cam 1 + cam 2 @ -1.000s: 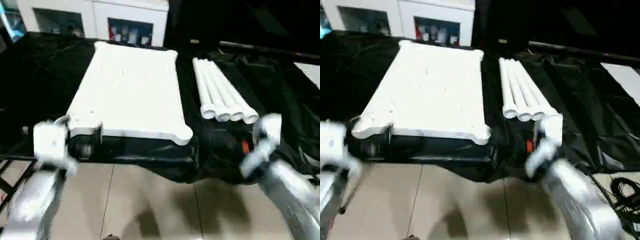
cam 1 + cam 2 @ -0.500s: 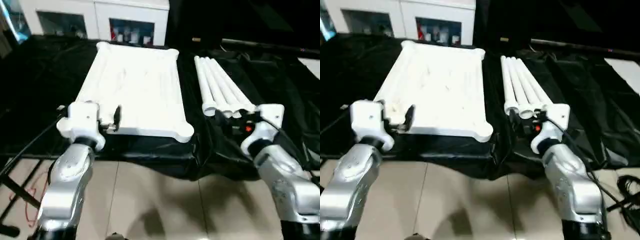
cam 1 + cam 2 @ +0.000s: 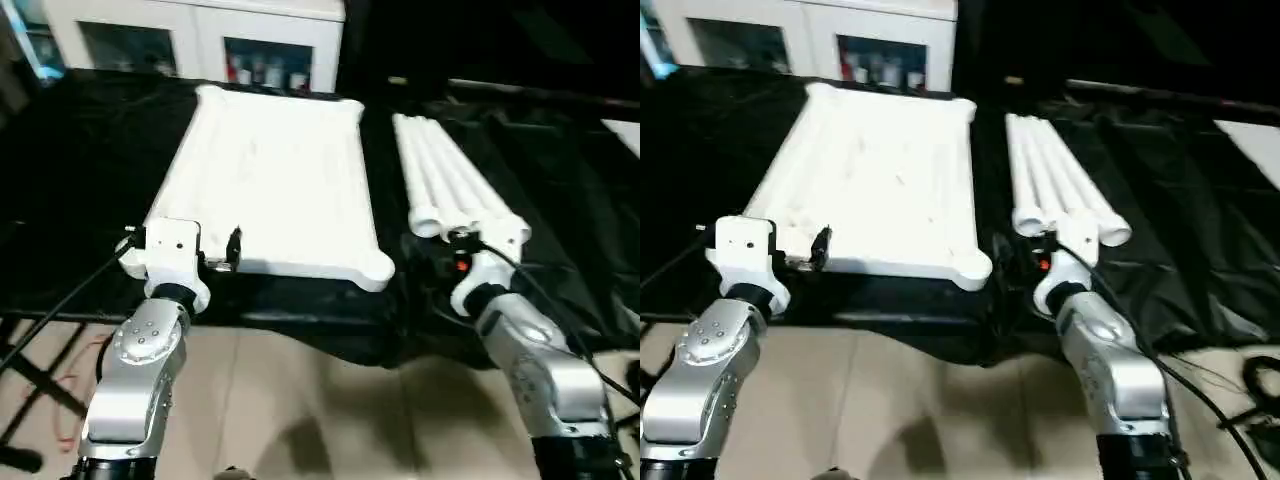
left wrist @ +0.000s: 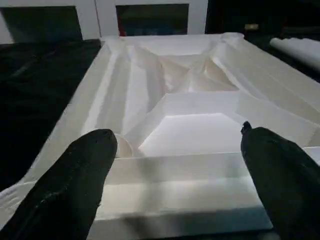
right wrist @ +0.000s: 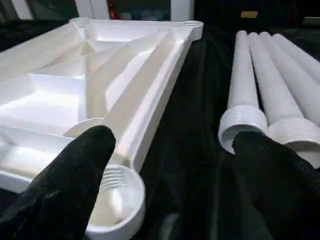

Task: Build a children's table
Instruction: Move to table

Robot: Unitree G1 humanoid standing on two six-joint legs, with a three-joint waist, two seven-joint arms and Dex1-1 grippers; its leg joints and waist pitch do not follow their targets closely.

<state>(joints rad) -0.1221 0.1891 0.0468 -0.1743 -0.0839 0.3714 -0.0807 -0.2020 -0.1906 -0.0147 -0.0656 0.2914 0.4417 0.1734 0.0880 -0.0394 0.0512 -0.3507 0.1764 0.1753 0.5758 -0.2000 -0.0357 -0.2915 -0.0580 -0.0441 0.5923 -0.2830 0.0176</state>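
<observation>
Black cloth (image 3: 90, 170) drapes our worktable, with a white glass-door cabinet (image 3: 200, 40) behind it.

Item one: tabletop (image 3: 270, 170), white plastic, lying ribbed underside up on the cloth, corner sockets exposed. This is our landmark.

Item two: four legs (image 3: 450, 180), white tubes, laid side by side just to the right of the tabletop, apart from it, open threaded ends toward us. None is fitted yet.

Item three: left gripper (image 4: 180, 170), jaws wide, nothing held, at the tabletop's near edge by its near-left corner; the fingers (image 4: 75, 175) straddle that edge without gripping it.

Item four: right gripper (image 5: 170, 180), jaws wide, nothing held, at the gap between the tabletop's near-right socket (image 5: 112, 200) and the leg ends.

Change noted: a second ago both arms were farther back; they have since come forward to the tabletop's near side. We judge assembly not yet begun, and the right gripper not yet placed to take the nearest leg.
</observation>
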